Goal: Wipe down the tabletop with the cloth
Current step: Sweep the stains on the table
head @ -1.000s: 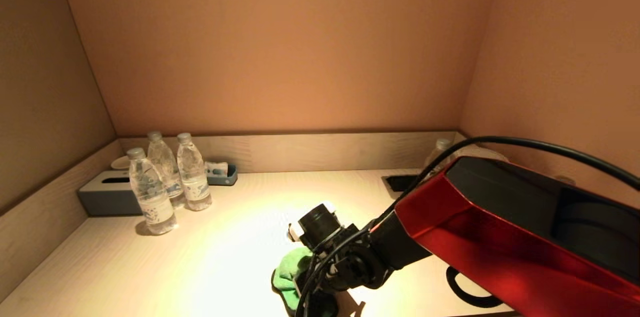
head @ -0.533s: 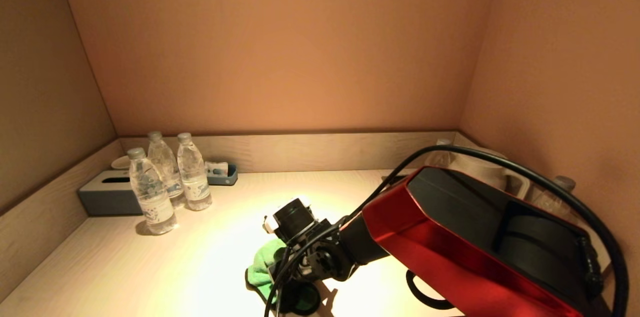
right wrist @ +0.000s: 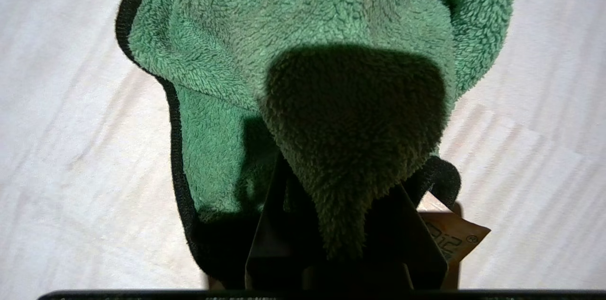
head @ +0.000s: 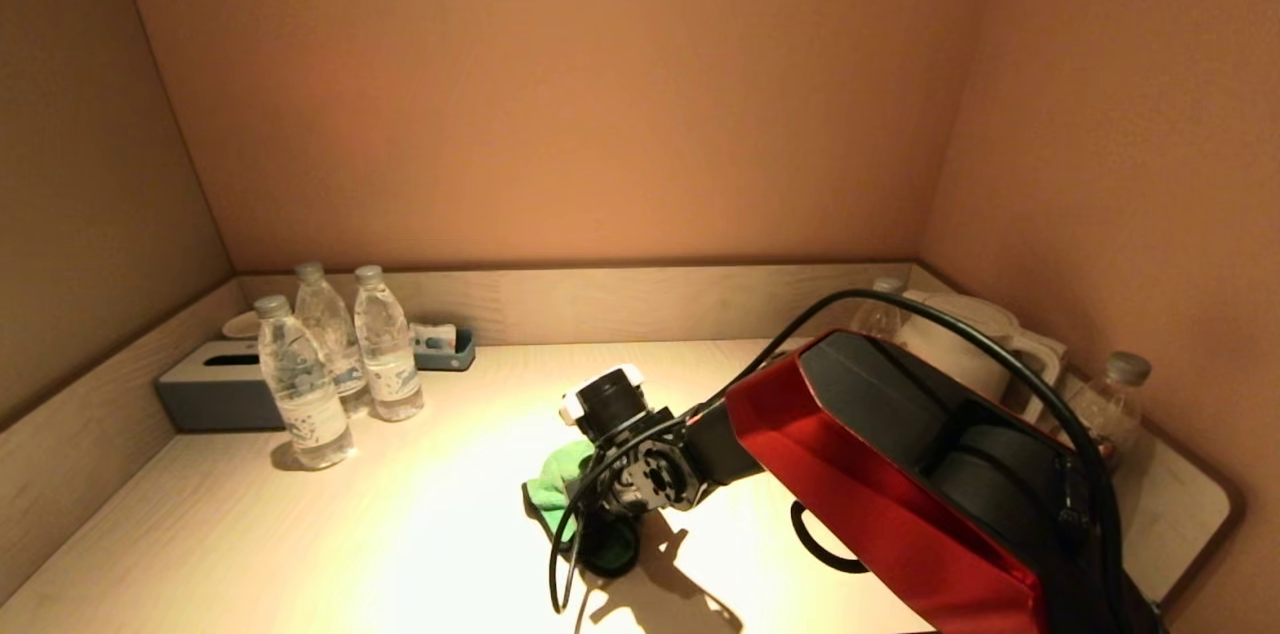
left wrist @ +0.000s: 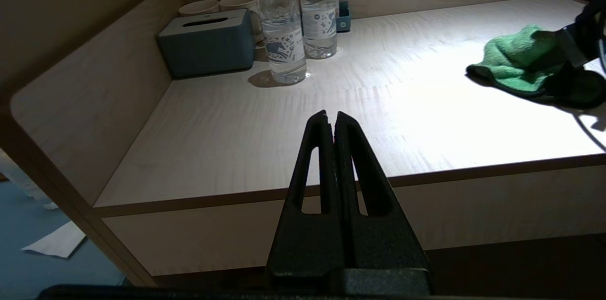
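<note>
My right pincer (right wrist: 345,224) is clamped on a fold of the cloth (right wrist: 303,54), pressing it flat to the tabletop (head: 300,534) so it drags dust. My left pincer (left wrist: 331,122) idles below the edge, fingers together.

On the table (head: 300,534), the cloth (head: 552,492) lies near the middle front. Three bottles (head: 300,384) stand at back left, just before a box (head: 205,384). A kettle (head: 965,339) stands at back right, a bottle (head: 1105,404) seemingly beside it.
</note>
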Motion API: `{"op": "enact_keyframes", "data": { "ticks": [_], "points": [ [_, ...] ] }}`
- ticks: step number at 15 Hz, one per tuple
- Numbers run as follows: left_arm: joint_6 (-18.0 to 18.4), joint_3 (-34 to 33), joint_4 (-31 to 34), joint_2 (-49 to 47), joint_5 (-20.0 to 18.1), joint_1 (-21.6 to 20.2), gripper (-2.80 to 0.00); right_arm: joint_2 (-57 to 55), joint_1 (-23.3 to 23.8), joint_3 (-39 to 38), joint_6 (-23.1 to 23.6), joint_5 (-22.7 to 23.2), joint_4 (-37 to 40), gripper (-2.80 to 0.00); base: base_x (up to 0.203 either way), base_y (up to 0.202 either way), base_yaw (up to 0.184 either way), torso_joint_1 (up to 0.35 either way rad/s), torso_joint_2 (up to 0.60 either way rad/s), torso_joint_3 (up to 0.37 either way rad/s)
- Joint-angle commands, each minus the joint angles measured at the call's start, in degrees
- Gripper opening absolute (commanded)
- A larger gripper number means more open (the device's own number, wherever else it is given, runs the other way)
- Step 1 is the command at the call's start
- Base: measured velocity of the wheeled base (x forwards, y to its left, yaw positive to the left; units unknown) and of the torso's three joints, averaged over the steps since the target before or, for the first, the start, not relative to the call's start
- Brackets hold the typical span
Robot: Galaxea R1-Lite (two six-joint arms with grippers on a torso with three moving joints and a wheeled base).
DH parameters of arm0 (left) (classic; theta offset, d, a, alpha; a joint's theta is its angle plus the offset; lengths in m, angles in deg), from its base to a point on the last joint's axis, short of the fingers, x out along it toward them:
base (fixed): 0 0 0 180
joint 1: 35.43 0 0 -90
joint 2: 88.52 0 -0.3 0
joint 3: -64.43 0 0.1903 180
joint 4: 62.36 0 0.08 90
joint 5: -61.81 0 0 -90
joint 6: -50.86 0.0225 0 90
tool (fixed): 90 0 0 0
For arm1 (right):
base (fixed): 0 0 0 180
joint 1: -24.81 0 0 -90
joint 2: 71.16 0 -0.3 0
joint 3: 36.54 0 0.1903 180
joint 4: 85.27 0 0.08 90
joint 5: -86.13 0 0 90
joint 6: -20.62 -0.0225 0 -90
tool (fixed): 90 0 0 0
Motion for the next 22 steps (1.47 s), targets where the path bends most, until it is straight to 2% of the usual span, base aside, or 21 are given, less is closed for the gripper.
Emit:
{"op": "enact_keyframes", "data": {
  "ticks": [1, 4, 5, 7, 9, 14, 16, 19, 22],
  "points": [
    [0.0, 0.0, 0.0, 0.0, 0.0, 0.0, -2.80, -0.1, 2.1, 0.3, 0.0, -0.6, 0.1, -2.80, 0.000, 0.000, 0.000, 0.000, 0.00, 0.000],
    [0.0, 0.0, 0.0, 0.0, 0.0, 0.0, -2.80, 0.0, 2.1, 0.2, 0.0, -0.6, 0.1, -2.80, 0.000, 0.000, 0.000, 0.000, 0.00, 0.000],
    [0.0, 0.0, 0.0, 0.0, 0.0, 0.0, -2.80, 1.4, 3.9, -1.6, 0.1, -0.8, 0.0, -2.80, 0.000, 0.000, 0.000, 0.000, 0.00, 0.000],
    [0.0, -0.1, 0.0, 0.0, 0.0, -0.1, -2.80, 6.5, 7.2, -9.2, 0.3, -1.0, -0.3, -2.80, 0.000, 0.000, 0.000, 0.000, 0.00, 0.000],
    [0.0, 0.0, 0.0, 0.0, 0.0, -0.1, -2.80, 10.0, 7.8, -15.3, 0.6, -0.6, -1.1, -2.80, 0.000, 0.000, 0.000, 0.000, 0.00, 0.000],
    [0.0, 0.0, 0.0, 0.0, 0.0, 0.0, -2.80, 15.8, 3.4, -27.8, 1.9, 0.5, -6.7, -2.80, 0.000, 0.000, 0.000, 0.000, 0.00, 0.000],
    [0.0, -0.1, 0.0, 0.0, 0.0, -0.1, -2.80, 16.0, 2.6, -28.2, 2.0, 0.7, -7.1, -2.80, 0.000, 0.000, 0.000, 0.000, 0.00, 0.000],
    [0.0, 0.0, 0.0, 0.0, 0.0, -0.1, -2.80, 14.8, -4.2, -27.6, 1.7, 1.3, -7.9, -2.80, 0.000, 0.000, 0.000, 0.000, 0.00, 0.000],
    [0.0, 0.0, 0.0, 0.0, 0.0, -0.1, -2.80, 14.1, -5.1, -26.7, 1.6, 1.4, -8.1, -2.80, 0.000, 0.000, 0.000, 0.000, 0.00, 0.000]
  ]
}}
